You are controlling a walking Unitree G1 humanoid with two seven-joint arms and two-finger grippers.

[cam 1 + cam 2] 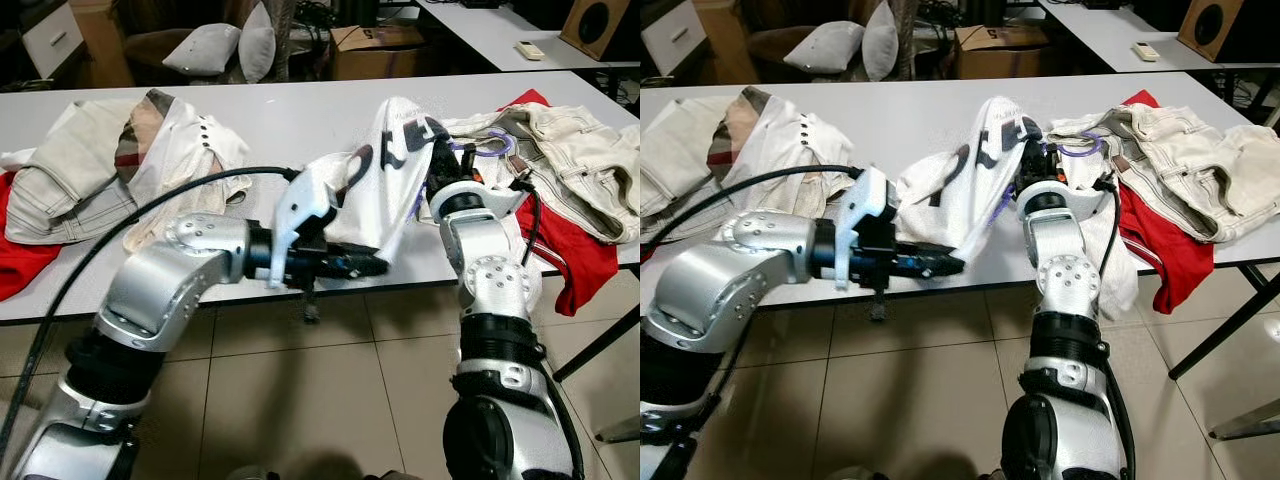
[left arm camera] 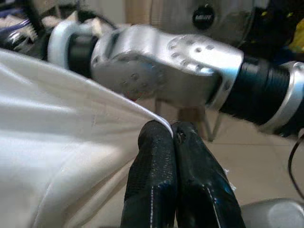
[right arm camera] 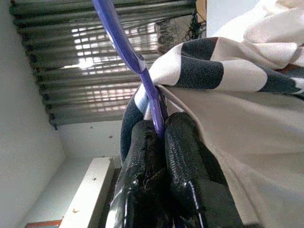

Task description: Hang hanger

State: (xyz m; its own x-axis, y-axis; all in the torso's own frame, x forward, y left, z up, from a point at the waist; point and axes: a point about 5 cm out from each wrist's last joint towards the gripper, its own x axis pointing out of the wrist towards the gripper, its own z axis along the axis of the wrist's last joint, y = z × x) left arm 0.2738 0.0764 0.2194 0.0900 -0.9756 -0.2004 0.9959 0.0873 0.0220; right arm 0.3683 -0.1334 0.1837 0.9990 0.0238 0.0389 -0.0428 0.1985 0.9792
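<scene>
Right end effector (image 3: 159, 137) clenched on purple hanger (image 3: 124, 45), rod running straight up out of its fingertips outside white shirt (image 1: 375, 190); left end effector (image 2: 173, 142) pinching shirt hem, lower, just beside, above counter (image 1: 290, 120).

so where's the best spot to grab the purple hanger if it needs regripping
Probably the bare purple hanger rod just above the shirt's collar, where the right hand is shut on it now. Come from the collar side, fingers across the thin rod. Lower down the white T-shirt covers it, and the left hand pinches the hem.
</scene>
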